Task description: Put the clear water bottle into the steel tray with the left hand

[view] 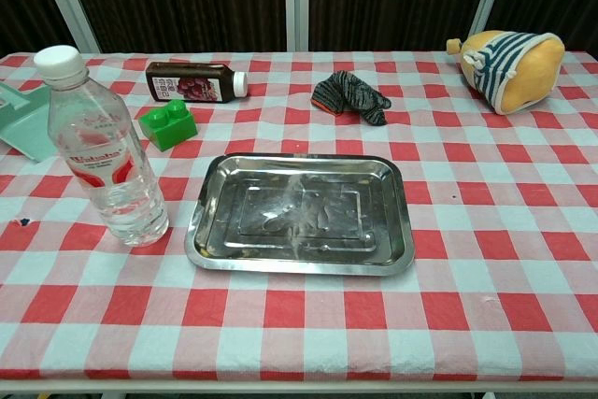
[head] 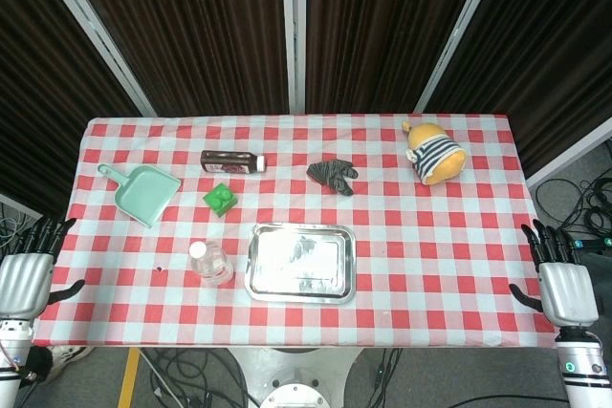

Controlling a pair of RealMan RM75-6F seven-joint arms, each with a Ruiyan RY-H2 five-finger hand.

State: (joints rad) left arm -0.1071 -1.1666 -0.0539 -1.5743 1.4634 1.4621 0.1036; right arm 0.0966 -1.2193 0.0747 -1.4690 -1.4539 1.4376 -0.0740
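The clear water bottle (head: 209,264) (view: 103,149) with a white cap stands upright on the checked cloth, just left of the steel tray (head: 300,291) (view: 301,261). Nothing lies in the tray. My left hand (head: 27,274) hangs off the table's left edge, fingers spread and holding nothing, well left of the bottle. My right hand (head: 562,284) is off the right edge, also with fingers apart and nothing held. Neither hand shows in the chest view.
Behind the bottle lie a green toy brick (head: 221,199) (view: 168,124), a mint dustpan (head: 143,194), and a dark bottle on its side (head: 231,161) (view: 196,82). A striped dark cloth (head: 332,176) (view: 348,93) and a yellow plush toy (head: 433,153) (view: 509,60) sit further back.
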